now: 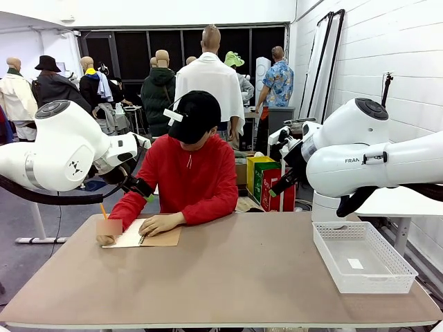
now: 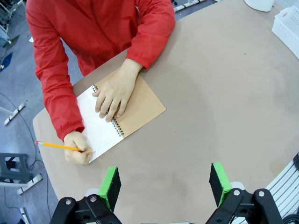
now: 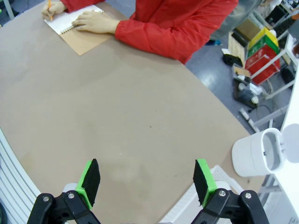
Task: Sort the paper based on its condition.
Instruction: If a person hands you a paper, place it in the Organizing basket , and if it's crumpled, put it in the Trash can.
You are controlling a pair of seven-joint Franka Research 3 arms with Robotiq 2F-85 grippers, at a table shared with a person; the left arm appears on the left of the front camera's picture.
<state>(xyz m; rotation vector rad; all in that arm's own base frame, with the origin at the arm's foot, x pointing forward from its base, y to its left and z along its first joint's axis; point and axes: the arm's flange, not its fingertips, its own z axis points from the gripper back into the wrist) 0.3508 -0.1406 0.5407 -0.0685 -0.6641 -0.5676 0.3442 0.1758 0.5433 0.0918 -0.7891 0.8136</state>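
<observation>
Loose sheets of paper are out of view. At the table's far left a person in a red sweater leans over a spiral-bound notebook (image 1: pixel 158 239) with a brown cover. One hand (image 2: pixel 113 91) holds it flat. The other hand writes on its white page (image 2: pixel 99 125) with a yellow pencil (image 2: pixel 56 145). My left gripper (image 2: pixel 163 175) hangs open high above the table, near the notebook, with nothing between its green pads. My right gripper (image 3: pixel 146 175) is open too, high over the table's right part and holding nothing.
A white plastic mesh basket (image 1: pixel 346 280) stands at the table's right edge with only a small white label inside. The brown tabletop (image 1: pixel 235 277) is bare between notebook and basket. A white bin stands beyond the table's corner.
</observation>
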